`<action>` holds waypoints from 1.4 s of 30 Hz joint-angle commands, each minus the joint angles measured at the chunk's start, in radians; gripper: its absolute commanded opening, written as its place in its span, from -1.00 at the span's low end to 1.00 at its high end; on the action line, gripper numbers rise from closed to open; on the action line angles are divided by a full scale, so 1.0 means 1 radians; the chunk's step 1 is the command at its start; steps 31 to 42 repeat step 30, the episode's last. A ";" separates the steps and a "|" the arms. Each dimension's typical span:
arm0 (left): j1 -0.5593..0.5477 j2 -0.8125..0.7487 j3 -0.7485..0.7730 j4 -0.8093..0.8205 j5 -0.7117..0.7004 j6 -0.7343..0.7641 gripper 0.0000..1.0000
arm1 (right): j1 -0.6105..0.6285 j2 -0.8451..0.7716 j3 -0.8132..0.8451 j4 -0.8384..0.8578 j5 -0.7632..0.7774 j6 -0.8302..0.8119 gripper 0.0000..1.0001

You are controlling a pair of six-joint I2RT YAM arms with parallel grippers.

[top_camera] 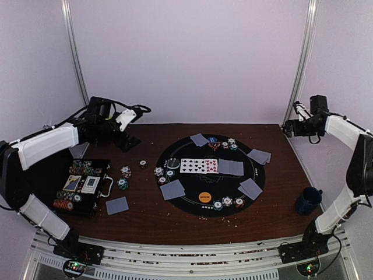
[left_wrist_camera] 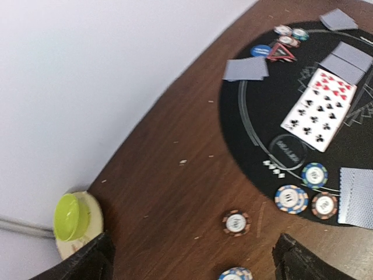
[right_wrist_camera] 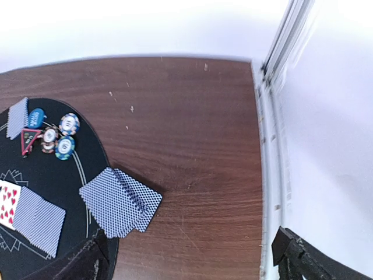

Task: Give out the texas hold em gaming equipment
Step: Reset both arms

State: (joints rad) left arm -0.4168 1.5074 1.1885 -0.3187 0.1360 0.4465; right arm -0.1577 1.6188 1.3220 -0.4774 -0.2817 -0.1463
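Left gripper (top_camera: 125,140): well left of the mat (top_camera: 230,186), toward the far side, fingers spread wide, empty. Case (top_camera: 104,175): open, well left of the mat; holds rows of racked chips (top_camera: 87,169) and two decks (top_camera: 81,184). Lone card (top_camera: 117,205): face down, just beside the case's near corner. Loose chips (top_camera: 126,172): three small groups between case and mat. Edge chips (top_camera: 158,171): on the mat's left rim. Card pairs (top_camera: 172,189): face down, four sets around the mat's rim, the far-right set half off it. Face-up row (top_camera: 199,165): mat centre, with two face-down cards touching its right end. Orange button (top_camera: 204,196): mat's near side, a chip row to its right. Blue button (top_camera: 213,140): mat's far side, chips beside it. Mug (top_camera: 308,200): right of the mat, contents cannot be told. Right gripper (top_camera: 287,127): far right of the mat, fingers wide, empty.
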 commanded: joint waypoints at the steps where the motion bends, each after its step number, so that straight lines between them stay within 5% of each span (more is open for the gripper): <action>1: 0.083 -0.171 -0.100 0.128 -0.072 -0.064 0.96 | 0.000 -0.261 -0.181 0.119 0.027 -0.123 1.00; 8: 0.143 -0.475 -0.334 0.185 -0.132 -0.115 0.96 | 0.001 -0.745 -0.410 0.161 0.081 -0.123 1.00; 15: 0.144 -0.735 -0.501 0.151 -0.127 -0.145 0.96 | 0.001 -1.030 -0.569 0.115 -0.017 -0.125 1.00; 26: 0.145 -0.920 -0.613 0.124 -0.141 -0.168 0.96 | 0.004 -1.152 -0.656 0.091 -0.040 -0.111 1.00; 42: 0.145 -0.936 -0.631 0.137 -0.138 -0.150 0.96 | 0.004 -1.129 -0.662 0.113 0.027 -0.117 1.00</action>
